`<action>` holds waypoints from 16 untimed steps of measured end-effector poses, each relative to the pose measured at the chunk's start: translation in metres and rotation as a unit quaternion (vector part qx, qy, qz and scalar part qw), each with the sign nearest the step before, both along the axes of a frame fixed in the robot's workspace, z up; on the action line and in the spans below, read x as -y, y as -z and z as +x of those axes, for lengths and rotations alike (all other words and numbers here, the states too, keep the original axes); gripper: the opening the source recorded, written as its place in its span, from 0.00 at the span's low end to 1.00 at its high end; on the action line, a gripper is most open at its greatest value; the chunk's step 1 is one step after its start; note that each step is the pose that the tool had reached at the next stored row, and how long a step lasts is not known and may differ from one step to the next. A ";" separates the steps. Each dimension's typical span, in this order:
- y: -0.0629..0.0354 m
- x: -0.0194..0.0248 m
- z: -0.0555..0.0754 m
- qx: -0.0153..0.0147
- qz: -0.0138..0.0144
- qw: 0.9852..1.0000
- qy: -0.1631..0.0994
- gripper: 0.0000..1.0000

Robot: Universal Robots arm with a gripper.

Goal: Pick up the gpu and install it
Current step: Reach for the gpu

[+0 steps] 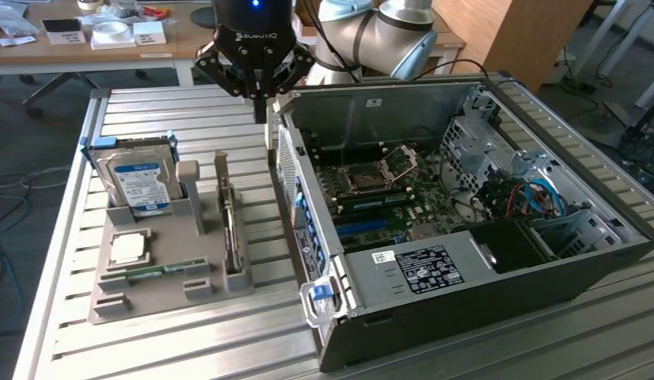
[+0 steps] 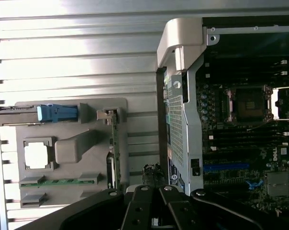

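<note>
End effector (image 1: pixel 261 104) is closed, fingers pressed together w/ nothing between them. It hangs above the worktop (image 1: pixel 190 119), just outside the open PC case (image 1: pixel 465 261), at the case end opposite to the power supply (image 1: pixel 433 265). Gpu (image 1: pixel 233 229) is not picked up: it stands on its thin edge in a slot of the grey holder tray (image 1: pixel 169 237), which lies on the worktop beside the case, approx. parallel to the case wall, w/ a narrow strip of worktop between them. Gpu slot is on the tray side nearest to the case. Farther from the case the tray carries a hard drive (image 1: pixel 137 178) standing upright, a CPU (image 1: pixel 130 247) lying flat and a RAM stick (image 1: pixel 158 271). Inside the case the motherboard (image 1: pixel 390 198) lies exposed.
</note>
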State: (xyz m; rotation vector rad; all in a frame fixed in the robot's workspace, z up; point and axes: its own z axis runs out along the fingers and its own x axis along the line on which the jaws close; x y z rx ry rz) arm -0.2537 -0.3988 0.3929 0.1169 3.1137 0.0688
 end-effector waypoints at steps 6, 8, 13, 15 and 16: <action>0.0001 0.0000 -0.010 0.000 0.000 1.000 0.000 0.11; 0.0001 0.0000 -0.015 0.000 0.000 1.000 0.000 0.11; 0.0001 0.0000 -0.022 0.000 0.000 1.000 0.000 0.11; 0.0001 0.0000 -0.022 0.000 0.000 1.000 0.000 0.11; 0.0001 0.0000 -0.022 0.000 0.000 1.000 0.000 0.11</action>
